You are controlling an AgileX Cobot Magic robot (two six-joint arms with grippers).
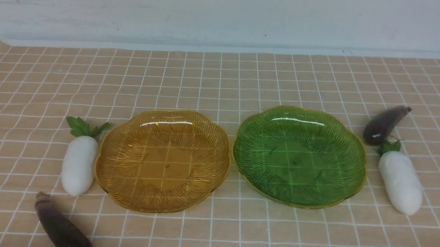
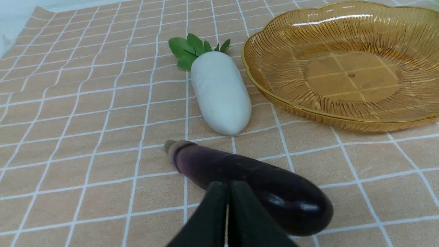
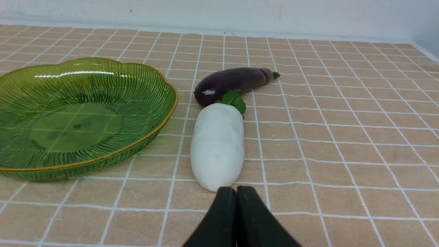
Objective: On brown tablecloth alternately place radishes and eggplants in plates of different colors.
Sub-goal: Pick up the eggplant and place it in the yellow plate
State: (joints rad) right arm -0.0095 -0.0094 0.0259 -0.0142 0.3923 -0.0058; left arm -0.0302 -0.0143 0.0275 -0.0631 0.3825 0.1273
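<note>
- Brown tablecloth (image 1: 222, 82): it covers the whole work area, slightly wrinkled. I'd expect a finger dragged low across it to catch a fold and shift everything on it.
- Plates: amber plate (image 1: 165, 162) and green plate (image 1: 299, 161) sit side by side at centre, almost touching, and both are empty. A push on one would likely move the other.
- Radishes: left radish (image 1: 78, 165) lies right against the amber rim. Right radish (image 1: 400, 182) lies just beside the green plate. A finger going down on the plate side may hit the rim.
- Eggplants: left eggplant (image 1: 62, 228) lies near me. Right eggplant (image 1: 383, 124) has its fat end against the right radish's leaves, so lifting one may disturb the other. Both are glossy and rounded and could slip or roll.
- Left gripper (image 2: 228, 185) and right gripper (image 3: 236, 190): jaws pressed together, holding nothing. I must spread them before descending.
</note>
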